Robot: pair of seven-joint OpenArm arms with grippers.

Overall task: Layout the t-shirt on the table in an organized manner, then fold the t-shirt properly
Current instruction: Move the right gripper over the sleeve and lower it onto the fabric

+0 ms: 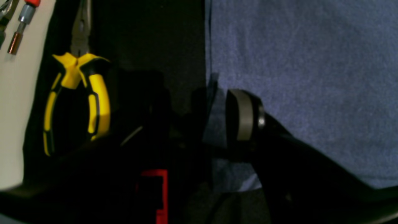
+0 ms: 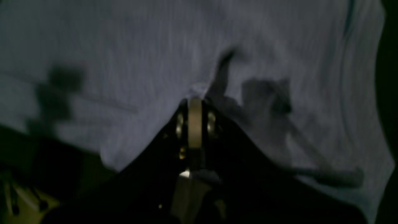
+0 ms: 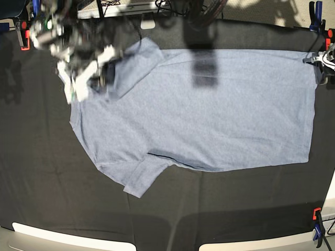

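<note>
While the t-shirt (image 3: 209, 110) is spread across the table (image 3: 47, 183), its soft, limp cloth is pinched near the collar by the clenched right gripper (image 2: 195, 104), and the hem edge is straddled by the spread left gripper (image 1: 214, 115).

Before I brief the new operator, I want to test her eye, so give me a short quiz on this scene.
1. True or false: the t-shirt lies crumpled in a ball on the table.
2. Whose fingers are pinched shut on fabric? A) those of the left gripper B) those of the right gripper C) neither
3. Fill in: the pliers in the left wrist view have black and ___ handles.
Key: 1 false; 2 B; 3 yellow.
</note>
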